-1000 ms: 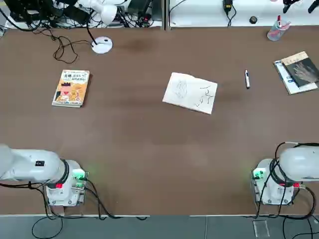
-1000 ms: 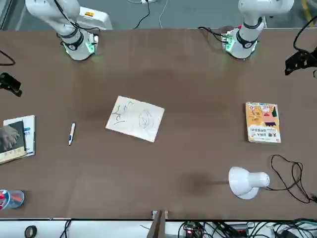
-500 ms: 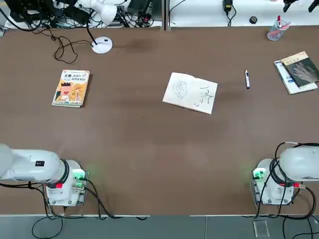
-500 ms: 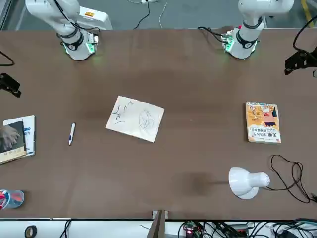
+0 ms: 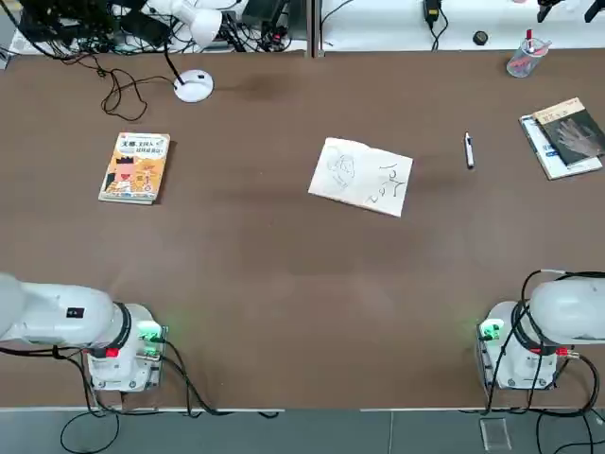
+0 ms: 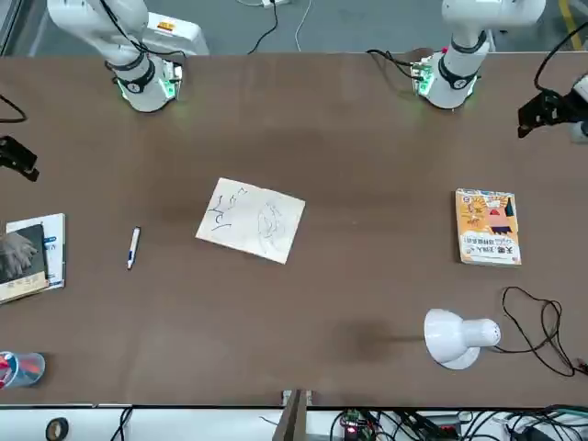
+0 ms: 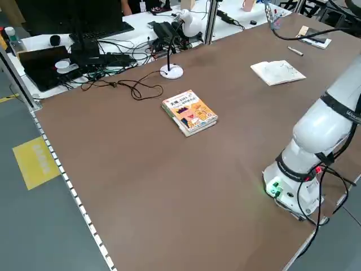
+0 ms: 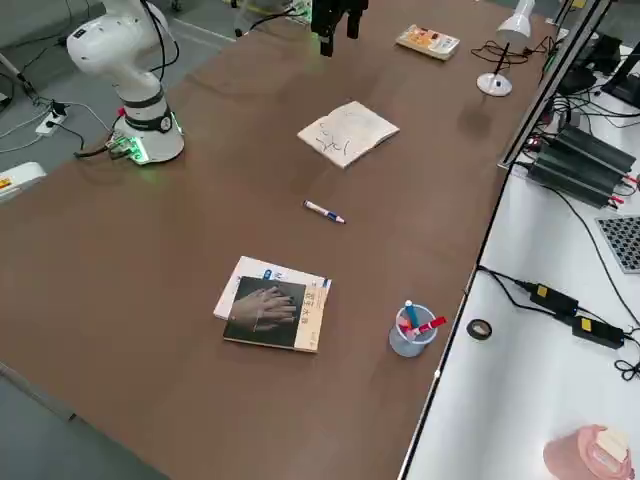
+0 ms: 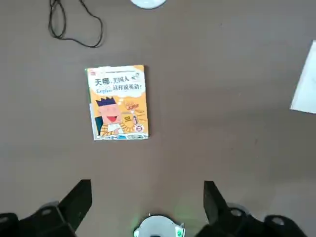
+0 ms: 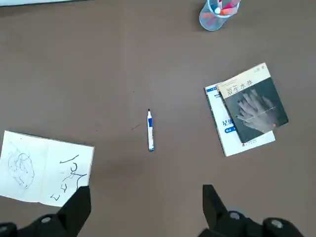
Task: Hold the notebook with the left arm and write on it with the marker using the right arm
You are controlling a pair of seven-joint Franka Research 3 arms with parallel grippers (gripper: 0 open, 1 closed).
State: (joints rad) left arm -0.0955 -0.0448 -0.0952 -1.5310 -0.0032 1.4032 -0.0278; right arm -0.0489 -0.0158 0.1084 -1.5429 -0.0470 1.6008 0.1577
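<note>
I see both end effectors, left (image 9: 147, 207) and right (image 10: 146, 207), spread and empty, high above the worktop (image 5: 284, 274); notebook (image 5: 361, 176) and marker (image 5: 468, 150) lie apart.

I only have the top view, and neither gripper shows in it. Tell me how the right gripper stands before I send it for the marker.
Observer: The right gripper is open and holds nothing. Its wrist view looks down on the marker, which lies on the table apart from the notebook.
Operator: Now give me the left gripper.
Observer: The left gripper is open and empty as well. It hangs above the table near the orange-yellow book, and only an edge of the notebook shows in its wrist view.
</note>
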